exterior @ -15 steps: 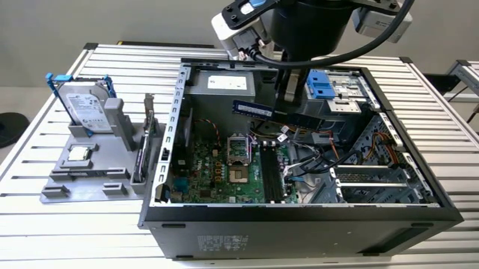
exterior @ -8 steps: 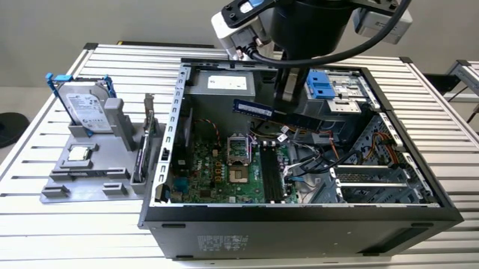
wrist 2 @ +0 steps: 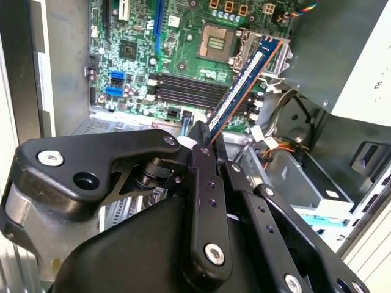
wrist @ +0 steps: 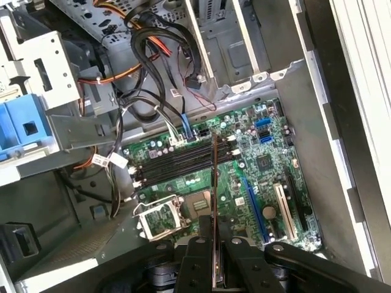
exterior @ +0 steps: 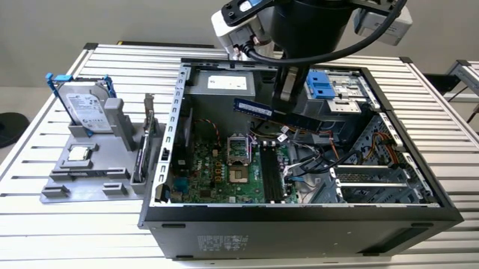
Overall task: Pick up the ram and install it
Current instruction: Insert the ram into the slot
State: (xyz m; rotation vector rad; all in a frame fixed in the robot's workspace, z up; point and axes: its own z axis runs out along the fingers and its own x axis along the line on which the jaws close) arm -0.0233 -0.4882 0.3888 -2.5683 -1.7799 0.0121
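Gripper (wrist 2: 204,139) clamped on the ram (wrist 2: 244,79), holds it above the memory slots (wrist 2: 183,90); seating it likely needs its edge squared to one.

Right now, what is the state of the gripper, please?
Gripper: closed, holding the ram.

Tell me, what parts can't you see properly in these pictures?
- Gripped end of the ram: second wrist view, hidden inside the end effector.
- Chips and label of the ram: first wrist view, it sits edge-on.
- End latches of the memory slots: exterior view, too small to tell open from shut.
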